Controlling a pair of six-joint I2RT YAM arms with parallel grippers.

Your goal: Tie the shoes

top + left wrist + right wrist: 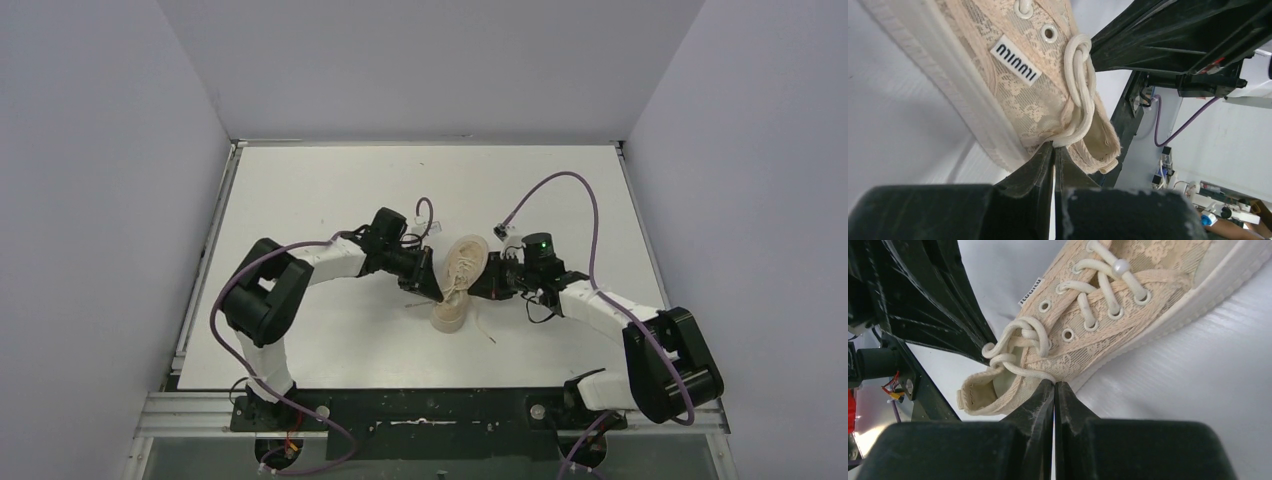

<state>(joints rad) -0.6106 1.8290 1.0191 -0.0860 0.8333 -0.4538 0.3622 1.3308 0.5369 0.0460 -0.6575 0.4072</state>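
Resting the cream lace-patterned sneaker (460, 270) mid-table between both arms, toe pointing away from the bases, heel toward them. Reaching in from the shoe's left with the left gripper (1054, 148), pressing its fingers fully together and pinching a loop of the twisted laces (1081, 85) right at the tips, beside the collar. Clamping the right gripper (1054, 385) tight from the opposite side, nipping a lace strand just below the top eyelets. Trailing one loose lace end across the white table (330, 330) toward the near edge.
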